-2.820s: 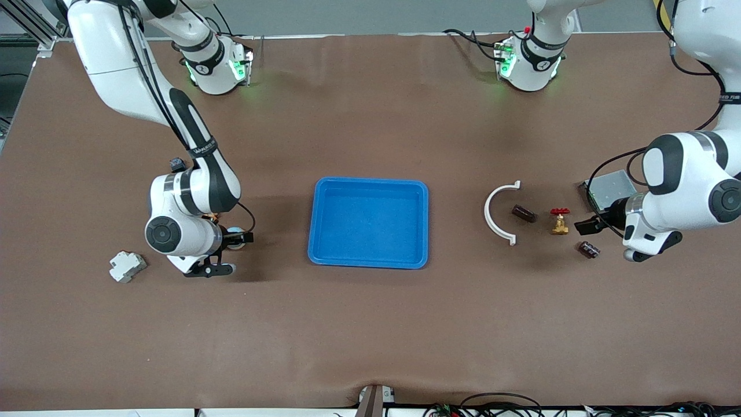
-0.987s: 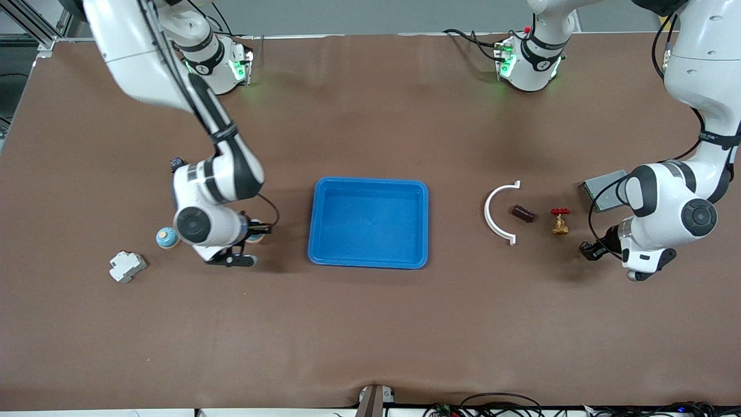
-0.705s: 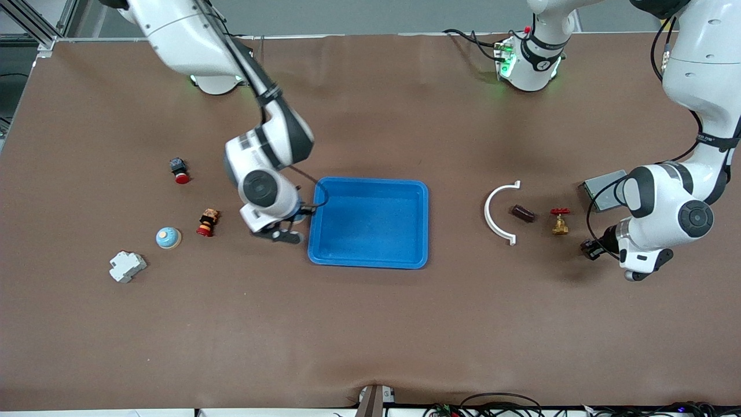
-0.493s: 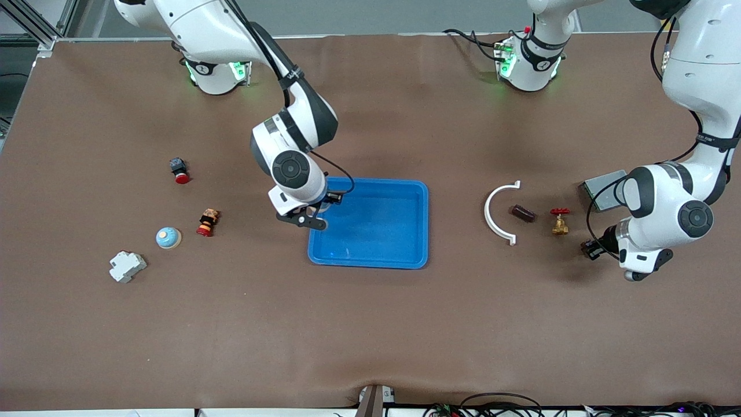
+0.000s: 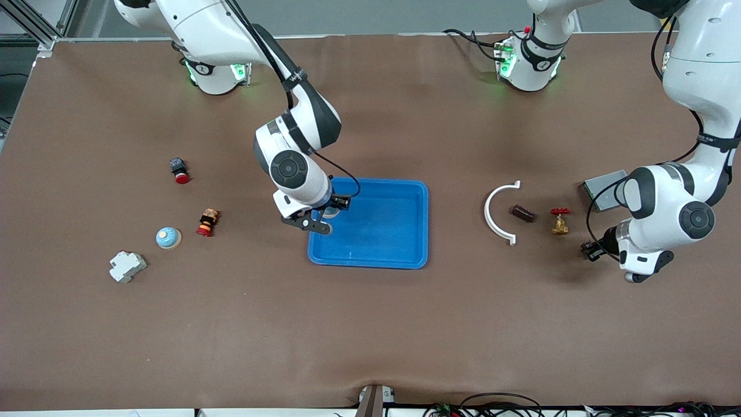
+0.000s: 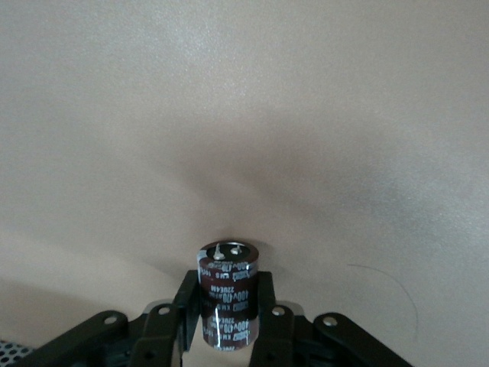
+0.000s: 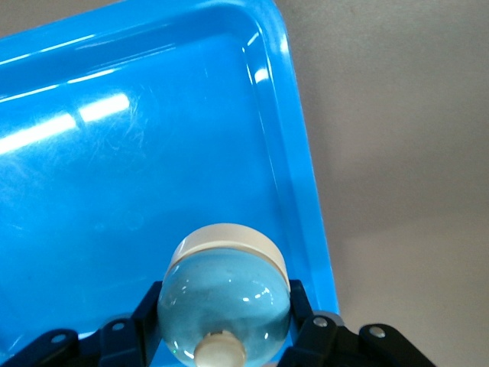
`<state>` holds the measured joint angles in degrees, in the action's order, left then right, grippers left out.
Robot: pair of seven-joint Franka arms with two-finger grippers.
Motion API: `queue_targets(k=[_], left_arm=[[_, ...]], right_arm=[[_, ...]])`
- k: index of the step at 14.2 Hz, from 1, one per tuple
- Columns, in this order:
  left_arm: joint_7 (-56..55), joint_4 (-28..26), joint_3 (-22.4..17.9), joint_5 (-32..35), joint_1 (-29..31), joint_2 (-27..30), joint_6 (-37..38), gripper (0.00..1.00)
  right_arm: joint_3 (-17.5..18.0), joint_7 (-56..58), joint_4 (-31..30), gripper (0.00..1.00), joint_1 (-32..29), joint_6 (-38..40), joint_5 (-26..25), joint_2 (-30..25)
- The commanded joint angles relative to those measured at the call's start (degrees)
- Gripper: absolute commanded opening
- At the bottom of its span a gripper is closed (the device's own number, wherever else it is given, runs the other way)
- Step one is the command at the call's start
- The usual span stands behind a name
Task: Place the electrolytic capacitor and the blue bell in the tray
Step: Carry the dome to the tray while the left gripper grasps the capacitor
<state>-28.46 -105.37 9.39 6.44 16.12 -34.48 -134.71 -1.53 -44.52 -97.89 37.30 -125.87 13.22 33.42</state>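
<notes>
Front view: right hand [image 5: 331, 209] hangs over the tray [image 5: 399, 259], at the edge toward the right arm's end of the counter [image 5: 370, 324], fingers clamped on the pale blue bell [image 7: 224, 302]. Left hand [image 5: 589, 250] sits low over bare counter at the left arm's end, fingers closed on the electrolytic capacitor [image 6: 227, 293], held on its side, well apart from the tray.

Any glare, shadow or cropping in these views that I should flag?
Right wrist view: bright streaks of glare on the tray floor; the blue bell is cropped at the frame edge. Left wrist view: a soft dark shadow on the table above the electrolytic capacitor. Front view: evenly lit, faint arm shadows on the table.
</notes>
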Motion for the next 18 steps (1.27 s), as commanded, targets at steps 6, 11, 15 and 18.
queue_targets(k=[6,11,15,18], left_arm=[[-2.1,1.3,2.9,0.9,0.3,5.7,11.1,0.00],[-5.3,1.4,8.0,-3.1,0.0,8.2,16.1,0.00],[-10.7,1.0,10.9,-3.2,-0.3,8.5,16.4,0.00],[-20.0,1.1,15.1,-3.2,-0.4,8.5,16.4,0.00]], right_arm=[[-0.4,0.5,2.7,0.14,1.5,-0.9,1.1,4.6],[-0.4,0.6,2.7,0.14,2.0,-2.8,1.1,5.8],[-0.4,0.6,2.7,0.15,2.2,-2.9,1.1,6.0],[-0.4,0.6,2.8,0.16,2.3,-3.5,1.1,6.5]])
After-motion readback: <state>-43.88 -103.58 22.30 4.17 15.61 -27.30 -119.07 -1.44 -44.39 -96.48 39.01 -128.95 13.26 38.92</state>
